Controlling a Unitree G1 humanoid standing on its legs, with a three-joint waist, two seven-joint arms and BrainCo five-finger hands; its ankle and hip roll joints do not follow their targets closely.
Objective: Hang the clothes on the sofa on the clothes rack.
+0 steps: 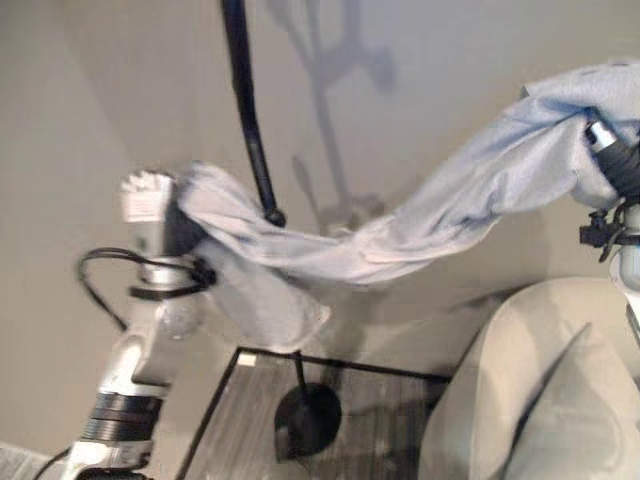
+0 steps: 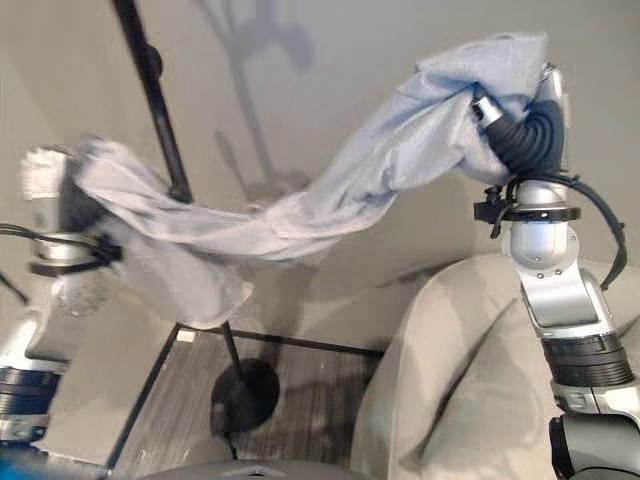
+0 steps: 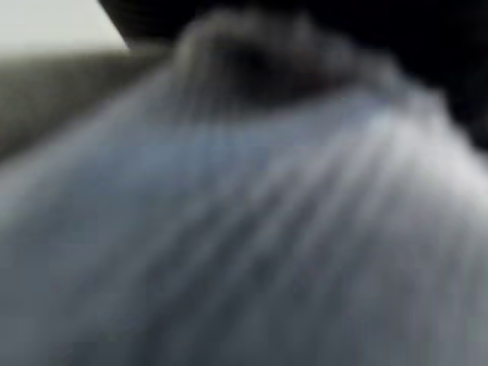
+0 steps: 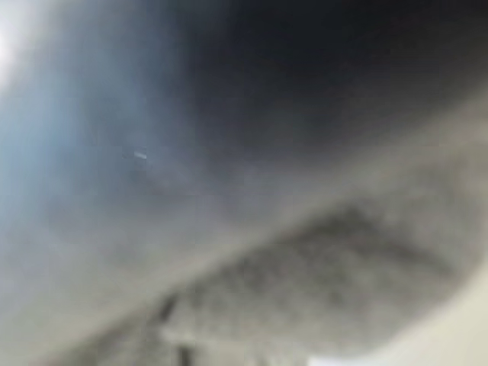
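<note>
Pale blue garment (image 2: 340, 195) stretched in the air between both raised hands, sagging across the black rack pole (image 1: 248, 110), above the sofa (image 2: 460, 380). Left hand (image 1: 148, 200) and right hand (image 2: 530, 125) wrapped in cloth, both gripping it.

Wall (image 1: 480, 60): plain beige, smooth — it carries soft grey shadows in its upper part.
Floor (image 2: 300, 385): grey wood-look planks, seen behind a dark thin frame line (image 1: 370, 367).
Corner strip (image 1: 20, 458): a paler floor piece at the lower left edge of the left eye view.
Sofa (image 2: 460, 370): light beige-grey cushion with a rounded edge, at the lower right, close to the wall.
Light: even and soft indoors — its source cannot be told.
</note>
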